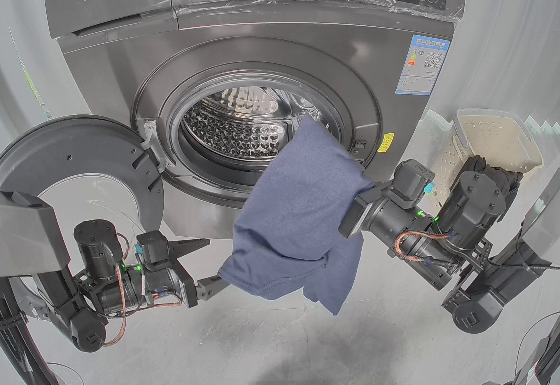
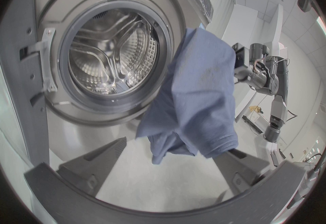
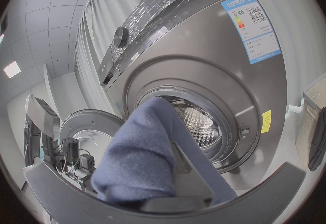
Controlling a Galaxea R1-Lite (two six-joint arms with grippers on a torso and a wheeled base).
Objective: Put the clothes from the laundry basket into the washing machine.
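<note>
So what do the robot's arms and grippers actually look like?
The left arm and right arm are dark grey and black, built of chunky cylinder joints. A reddish cable loops by each wrist, near small green lights. The left gripper has two dark wedge-shaped fingers.

My left arm and right arm are black stacks of cylindrical joints, with looping orange braided cables, green lights, teal tags and grey wedge-shaped fingers.

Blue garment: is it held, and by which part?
The right tool holds the blue garment by a bunched fold near its top; the left tool is open and empty.
</note>
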